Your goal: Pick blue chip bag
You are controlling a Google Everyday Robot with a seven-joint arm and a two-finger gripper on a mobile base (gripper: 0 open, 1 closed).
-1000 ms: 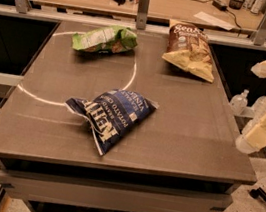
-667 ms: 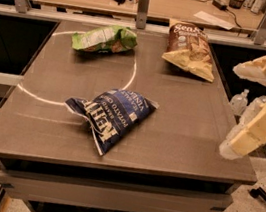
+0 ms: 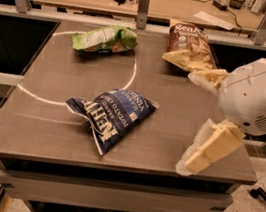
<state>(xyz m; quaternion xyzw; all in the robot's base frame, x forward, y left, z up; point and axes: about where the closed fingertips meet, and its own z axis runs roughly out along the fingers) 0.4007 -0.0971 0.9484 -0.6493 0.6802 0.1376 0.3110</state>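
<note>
We see the blue chip bag lying flat near the middle of the bench, toward its front. Our gripper hangs over the bench's right side, fingers spread wide, holding nothing, apart from that bag. A green bag and a brown bag lie at the back.

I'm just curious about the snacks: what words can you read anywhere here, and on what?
"KETT..." and "POTATO": blue chip bag, upside down; rest blurred.
"Sea...": brown bag; rest blurred.
Green bag: lettering too blurred to read.
Gripper, open over the table near its right edge: no text.
</note>
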